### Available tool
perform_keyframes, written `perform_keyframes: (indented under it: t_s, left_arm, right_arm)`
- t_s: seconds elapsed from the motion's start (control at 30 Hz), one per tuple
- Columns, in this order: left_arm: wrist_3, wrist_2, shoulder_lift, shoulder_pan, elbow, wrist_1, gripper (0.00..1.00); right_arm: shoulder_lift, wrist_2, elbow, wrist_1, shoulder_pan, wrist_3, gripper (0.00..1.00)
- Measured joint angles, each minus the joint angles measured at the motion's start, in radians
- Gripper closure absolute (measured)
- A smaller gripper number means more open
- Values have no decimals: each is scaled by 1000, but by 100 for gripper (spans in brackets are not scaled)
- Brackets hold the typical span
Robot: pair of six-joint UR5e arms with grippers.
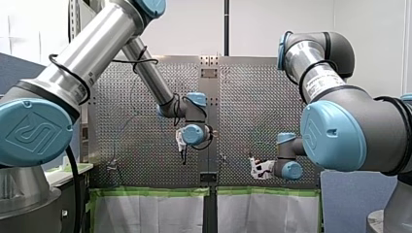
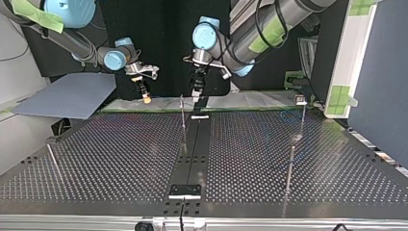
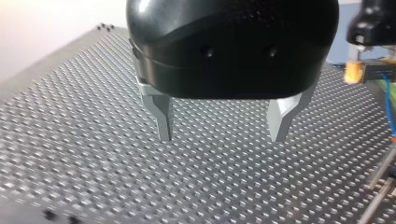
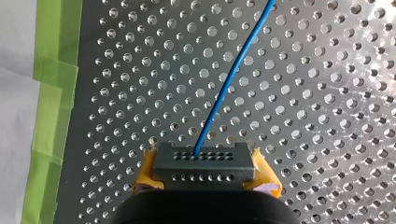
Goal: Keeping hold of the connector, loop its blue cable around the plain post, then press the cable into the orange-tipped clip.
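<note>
My right gripper (image 4: 205,173) pinches the connector (image 4: 203,161) — its blue cable (image 4: 227,86) leaves toward one o'clock; my left gripper (image 3: 222,134) stands spread.

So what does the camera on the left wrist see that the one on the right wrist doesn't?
Only the left wrist view shows my left pincer, its metal fingers apart with nothing between them. The right wrist view shows the dark connector clamped between yellow pads, and green tape along the table's edge. Both show the perforated table, the blue cable and my right pincer, which the left wrist view catches from outside, beside my left one.
</note>
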Motion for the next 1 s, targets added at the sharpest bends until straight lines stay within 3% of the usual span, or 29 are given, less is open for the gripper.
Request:
perform_keyframes:
  t_s: [0.2, 0.67, 1.0]
  left_arm:
    - [16, 5, 56, -2, -57, 29, 0]
    - [-6, 6, 195, -1, -194, 48, 0]
    - [11, -7, 294, -1, -294, 52, 0]
  right_arm:
    - [0, 1, 0, 0, 0, 2, 100]
    - [0, 1, 0, -6, 0, 8, 100]
    - [0, -1, 0, -11, 0, 24, 100]
